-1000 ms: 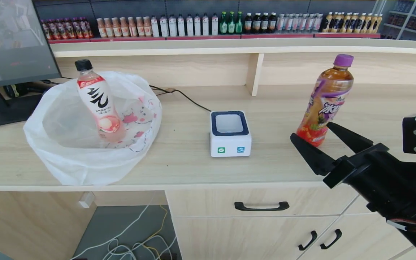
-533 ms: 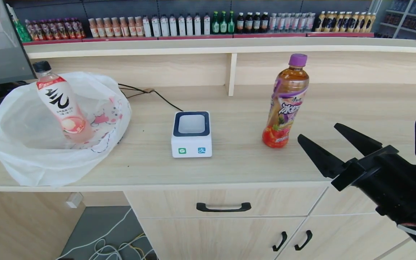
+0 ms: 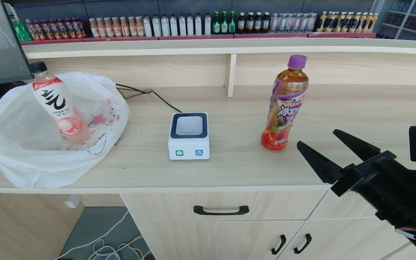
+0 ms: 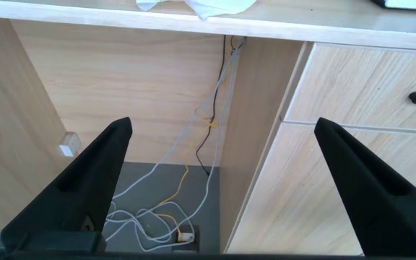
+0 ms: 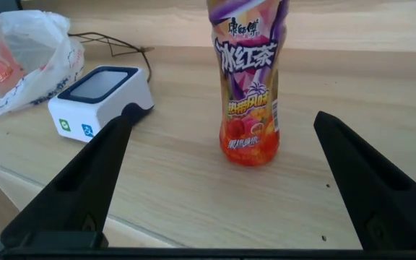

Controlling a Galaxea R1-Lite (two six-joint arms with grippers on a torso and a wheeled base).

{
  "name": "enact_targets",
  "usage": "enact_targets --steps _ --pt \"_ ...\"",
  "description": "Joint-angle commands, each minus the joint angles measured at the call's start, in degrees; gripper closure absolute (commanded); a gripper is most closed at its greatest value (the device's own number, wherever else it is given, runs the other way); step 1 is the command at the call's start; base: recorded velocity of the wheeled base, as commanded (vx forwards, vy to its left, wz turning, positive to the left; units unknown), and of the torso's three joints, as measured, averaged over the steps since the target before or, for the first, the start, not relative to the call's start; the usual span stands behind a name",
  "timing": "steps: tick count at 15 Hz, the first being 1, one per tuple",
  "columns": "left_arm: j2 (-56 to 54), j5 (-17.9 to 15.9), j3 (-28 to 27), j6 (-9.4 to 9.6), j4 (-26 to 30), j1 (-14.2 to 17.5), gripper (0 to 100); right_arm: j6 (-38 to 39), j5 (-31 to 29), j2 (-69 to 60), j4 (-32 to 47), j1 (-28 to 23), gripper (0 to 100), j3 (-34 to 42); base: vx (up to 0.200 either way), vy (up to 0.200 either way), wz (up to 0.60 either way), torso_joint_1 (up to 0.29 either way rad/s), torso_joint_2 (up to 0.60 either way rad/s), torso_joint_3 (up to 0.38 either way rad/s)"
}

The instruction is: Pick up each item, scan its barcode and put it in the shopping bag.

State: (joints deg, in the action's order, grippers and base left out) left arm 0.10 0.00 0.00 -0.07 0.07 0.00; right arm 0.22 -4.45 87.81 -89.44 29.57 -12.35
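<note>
The right hand [image 3: 316, 137] hovers over the front of the table [image 3: 237, 169], spread wide and empty. The purple-capped iced tea bottle [image 3: 285, 104] stands upright just ahead of its gap, well placed to be straddled. Farther to the hand's left sits the barcode scanner [image 3: 189, 135], window facing up for a pass. Beyond that is the open-mouthed shopping bag [image 3: 24, 169], a pink drink bottle [image 3: 54, 104] leaning inside. The left hand [image 4: 222, 124], also open and empty, is off the front edge of the table, out of the way.

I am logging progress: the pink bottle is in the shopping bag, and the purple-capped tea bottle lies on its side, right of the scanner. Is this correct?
Not quite. The head view shows the purple-capped tea bottle standing upright, not on its side. The rest holds: it is right of the scanner, and the pink bottle is in the shopping bag.
</note>
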Motion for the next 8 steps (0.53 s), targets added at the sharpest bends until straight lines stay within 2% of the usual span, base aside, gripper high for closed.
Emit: enact_targets --steps 1,5,8 --pt "-0.01 0.0 0.0 -0.01 0.01 0.0 0 -0.04 -0.03 1.31 -0.03 -0.48 0 -0.31 0.0 0.0 0.0 0.0 0.0 0.0" --pt "-0.01 0.0 0.0 -0.01 0.01 0.0 0 -0.22 -0.3 5.09 -0.03 -1.1 0 -5.32 0.0 0.0 0.0 0.0 0.0 0.0" --pt "-0.01 0.0 0.0 -0.01 0.01 0.0 0 -1.01 -0.38 10.28 -0.12 -3.82 0 -11.03 0.0 0.0 0.0 0.0 0.0 0.0"
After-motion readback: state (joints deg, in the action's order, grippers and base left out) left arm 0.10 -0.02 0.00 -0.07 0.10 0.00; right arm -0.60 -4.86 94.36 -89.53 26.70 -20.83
